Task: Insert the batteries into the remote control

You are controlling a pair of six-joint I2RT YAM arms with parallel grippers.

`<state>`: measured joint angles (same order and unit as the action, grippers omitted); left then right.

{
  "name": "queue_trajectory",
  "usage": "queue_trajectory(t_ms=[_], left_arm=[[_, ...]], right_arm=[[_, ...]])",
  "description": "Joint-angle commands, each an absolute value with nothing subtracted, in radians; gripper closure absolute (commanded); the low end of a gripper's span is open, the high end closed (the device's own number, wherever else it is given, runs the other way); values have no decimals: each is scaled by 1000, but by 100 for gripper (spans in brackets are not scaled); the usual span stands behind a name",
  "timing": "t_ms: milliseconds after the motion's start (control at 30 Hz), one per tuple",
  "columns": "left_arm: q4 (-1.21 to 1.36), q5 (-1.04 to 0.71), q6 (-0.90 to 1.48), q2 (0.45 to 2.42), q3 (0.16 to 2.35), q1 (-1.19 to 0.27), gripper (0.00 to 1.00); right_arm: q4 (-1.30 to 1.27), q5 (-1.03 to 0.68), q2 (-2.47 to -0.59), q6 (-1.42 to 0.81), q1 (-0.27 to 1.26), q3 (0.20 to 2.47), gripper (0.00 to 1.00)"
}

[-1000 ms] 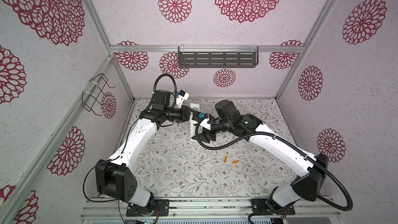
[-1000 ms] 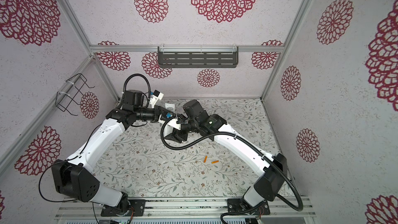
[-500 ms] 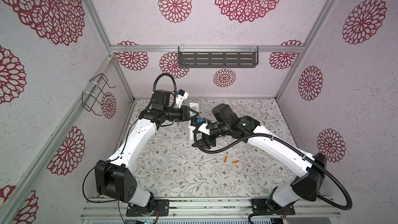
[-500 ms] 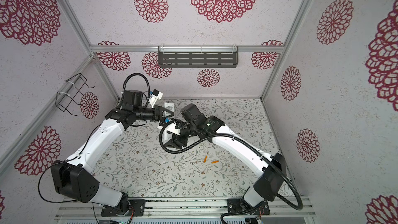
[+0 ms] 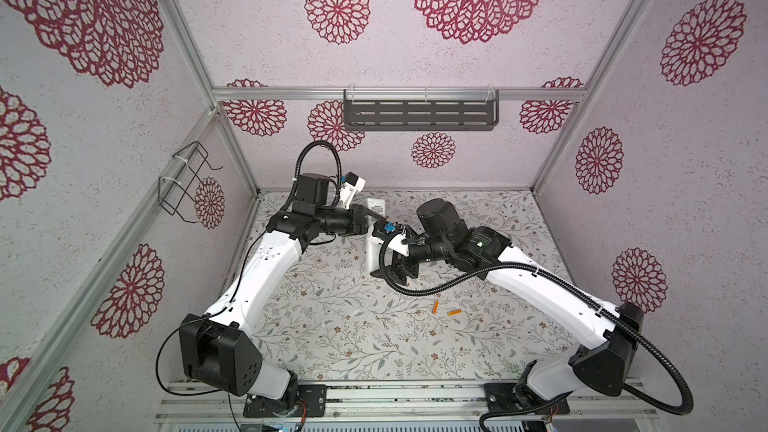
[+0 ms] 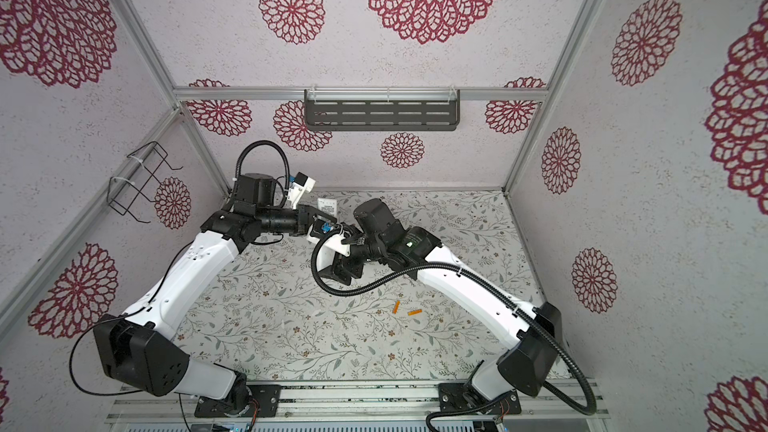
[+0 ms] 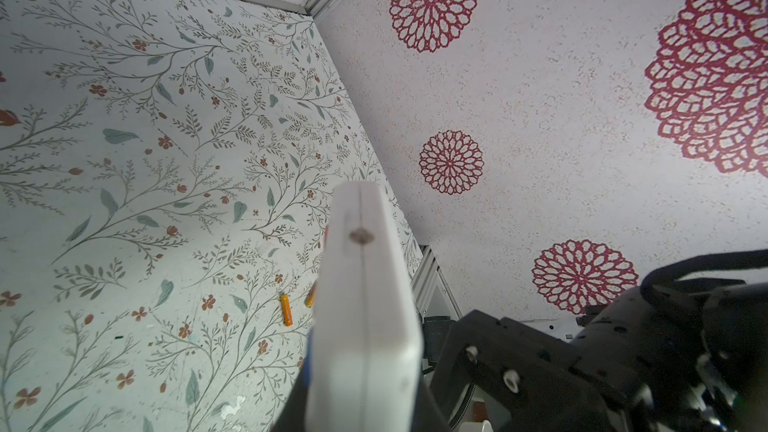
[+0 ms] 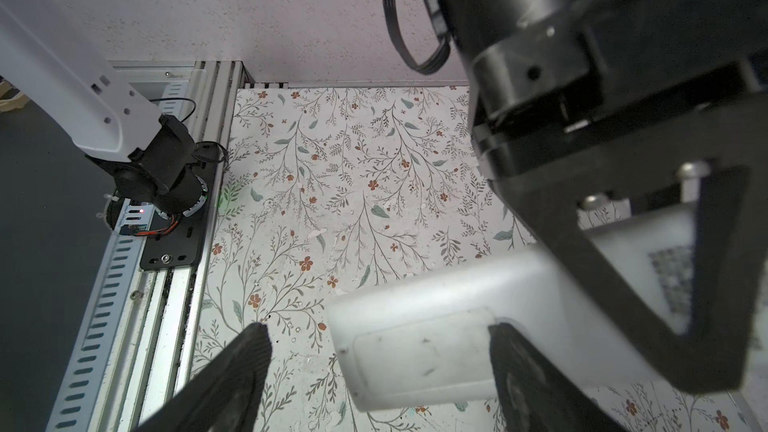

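While the left gripper (image 5: 368,222) stays out of it, shut tight on the remote (image 5: 371,249) above the far middle of the table (image 5: 332,326), the right gripper (image 8: 378,340) stands with jaws wide around the remote's free end. One finger (image 8: 523,367) sits at the remote's edge; the other is clear of it. Both batteries (image 5: 435,306) lie on the table, near and right of the grippers, close together but apart.
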<state>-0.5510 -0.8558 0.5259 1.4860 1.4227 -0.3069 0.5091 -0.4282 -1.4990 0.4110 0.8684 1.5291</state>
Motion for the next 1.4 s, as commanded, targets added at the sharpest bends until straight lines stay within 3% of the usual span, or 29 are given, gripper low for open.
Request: queue_trajectory(t_ms=[0,567,1367], left_arm=[[-529,-917,533,1442,1410,-332,100],[-501,-916,545,1437,1408,-339,100],[-561,-817,460,1436,1448,-341,100]], right_arm=[[478,-376,-1479,422,866,1534,12],[550,-458,-1505,443,870,1532,13],[730,-529,-1583,496,883,1621,40]])
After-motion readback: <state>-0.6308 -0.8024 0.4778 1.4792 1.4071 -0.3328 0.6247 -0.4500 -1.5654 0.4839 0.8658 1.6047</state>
